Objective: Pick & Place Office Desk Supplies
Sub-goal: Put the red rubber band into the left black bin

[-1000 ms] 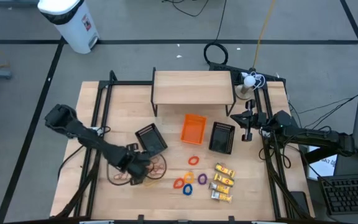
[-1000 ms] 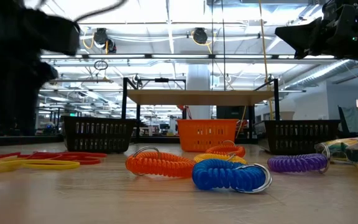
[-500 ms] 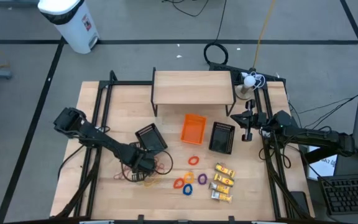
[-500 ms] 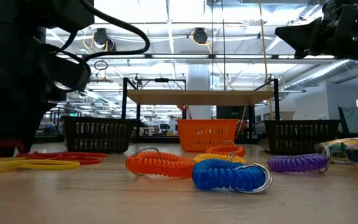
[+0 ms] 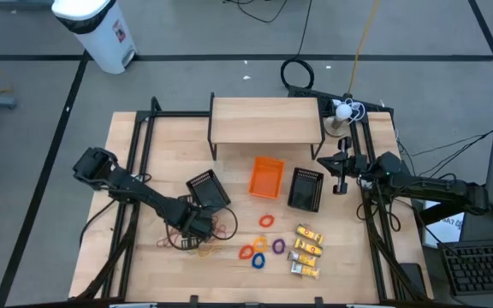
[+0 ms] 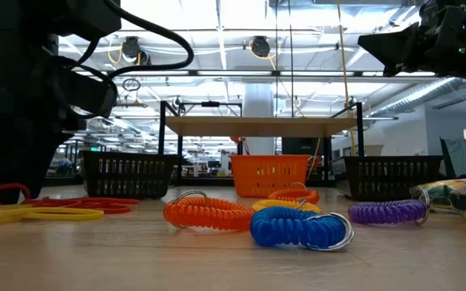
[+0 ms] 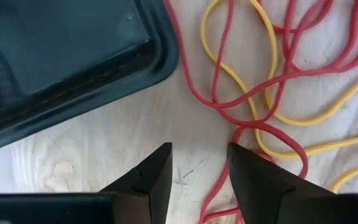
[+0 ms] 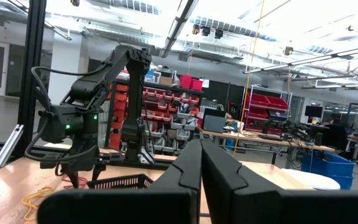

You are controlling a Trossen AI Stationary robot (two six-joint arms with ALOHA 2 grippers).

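The left gripper (image 5: 202, 233) was down at the table among the rubber bands (image 5: 216, 229), right in front of the left black mesh bin (image 5: 207, 190). Its fingers (image 7: 156, 171) stood apart, and a red band ran up between them onto the wood; whether they had any of it clamped I could not tell. Yellow and red loops tangled just beyond the tips, next to the bin's dark rim.

To the right of that bin sat the orange plastic bin (image 5: 266, 176), then the second mesh bin (image 5: 305, 188). In front of the orange bin lay the coiled rings (image 5: 261, 248), orange, blue and purple, with the yellow-and-white packets (image 5: 306, 251) just right of them.

The right gripper (image 5: 342, 175) waited clenched tight, holding nothing, off to the right of the second mesh bin.
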